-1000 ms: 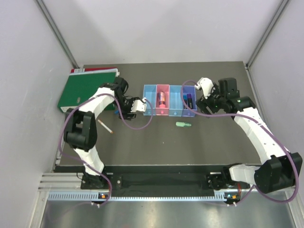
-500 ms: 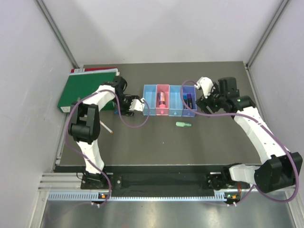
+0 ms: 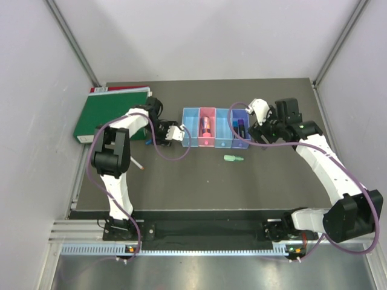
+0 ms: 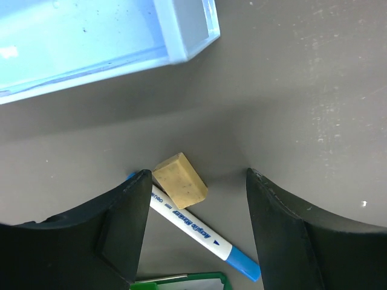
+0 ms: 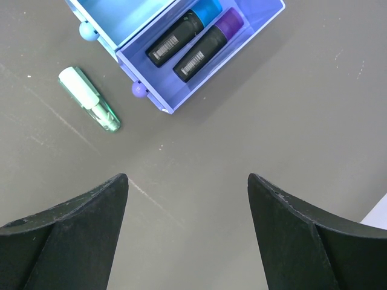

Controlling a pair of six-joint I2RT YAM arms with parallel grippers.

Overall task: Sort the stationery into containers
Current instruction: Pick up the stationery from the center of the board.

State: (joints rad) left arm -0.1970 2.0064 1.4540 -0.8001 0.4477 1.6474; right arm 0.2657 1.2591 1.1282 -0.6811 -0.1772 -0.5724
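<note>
Four joined bins (image 3: 216,144) stand in a row: light blue, pink, light blue, purple. My left gripper (image 3: 158,134) hangs open just left of them. In the left wrist view the gripper (image 4: 198,174) straddles a tan eraser (image 4: 180,180) that rests against a white pen with blue ends (image 4: 199,231). My right gripper (image 3: 260,130) is open and empty to the right of the purple bin (image 5: 260,24), which holds two black markers (image 5: 193,42). A green marker (image 3: 233,158) lies in front of the bins, also in the right wrist view (image 5: 89,98). A white pen with an orange end (image 3: 136,162) lies at the left.
A large green binder (image 3: 109,113) lies at the back left, its corner (image 4: 181,283) right beside the blue-ended pen. The pink bin holds a pink item (image 3: 205,125). The leftmost light blue bin's corner (image 4: 187,36) is close ahead of my left gripper.
My left arm's elbow has swung toward the back while its gripper came down and moved a little toward the back. The right arm has shifted only slightly.
</note>
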